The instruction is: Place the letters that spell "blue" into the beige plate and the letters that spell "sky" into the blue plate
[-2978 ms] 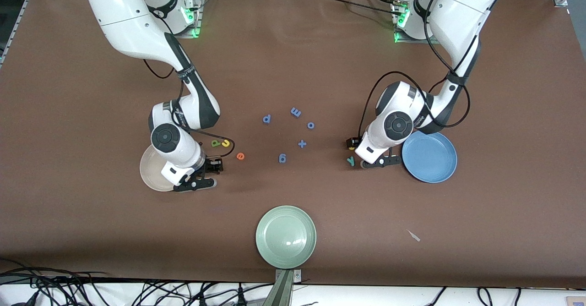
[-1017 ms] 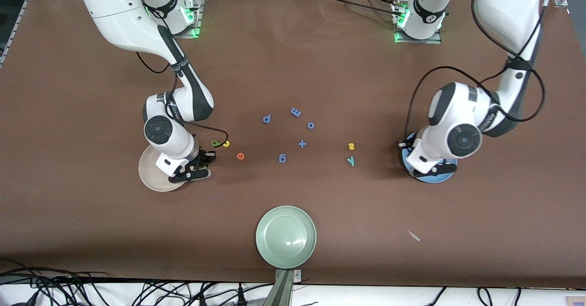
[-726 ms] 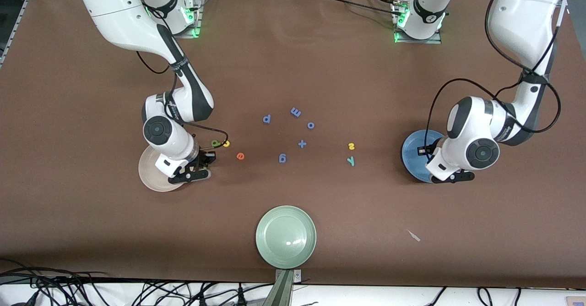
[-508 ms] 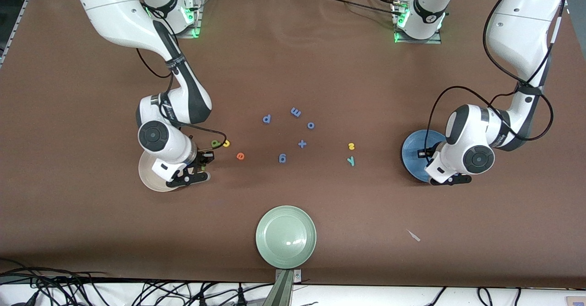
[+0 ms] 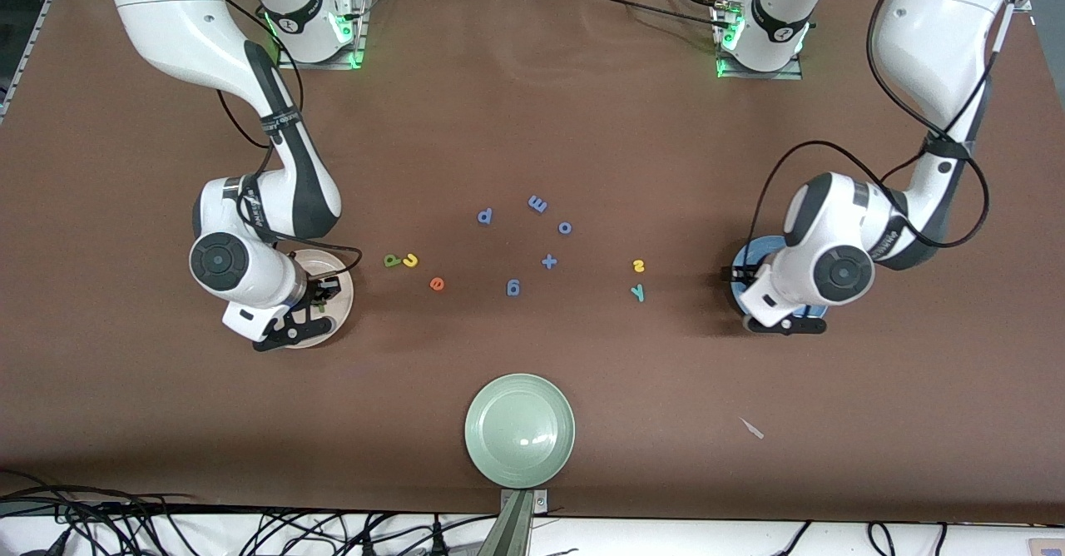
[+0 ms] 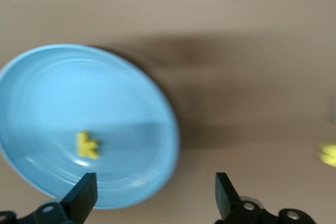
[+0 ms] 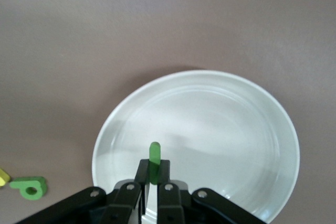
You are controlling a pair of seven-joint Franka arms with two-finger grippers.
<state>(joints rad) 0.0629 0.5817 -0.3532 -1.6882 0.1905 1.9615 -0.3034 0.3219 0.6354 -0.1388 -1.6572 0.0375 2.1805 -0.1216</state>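
My right gripper (image 5: 323, 296) hangs over the beige plate (image 5: 339, 280), shut on the green bar-shaped l (image 7: 154, 156), which stands upright between the fingers above the plate (image 7: 226, 129). The dark green b (image 5: 391, 260), yellow u (image 5: 409, 260) and orange e (image 5: 437, 284) lie on the table beside that plate. My left gripper (image 5: 734, 274) is open over the rim of the blue plate (image 5: 751, 255). In the left wrist view the yellow k (image 6: 87, 145) lies in the blue plate (image 6: 52, 103). The yellow s (image 5: 638, 265) and teal y (image 5: 637, 292) lie on the table.
Several blue letters (image 5: 549, 261) are scattered mid-table between the two groups. A pale green plate (image 5: 519, 429) sits near the table edge closest to the front camera. A small pale scrap (image 5: 753, 429) lies on the brown cloth.
My left gripper carried the yellow k over the blue plate, opened and let it drop in. My right gripper carried the green l over the beige plate.
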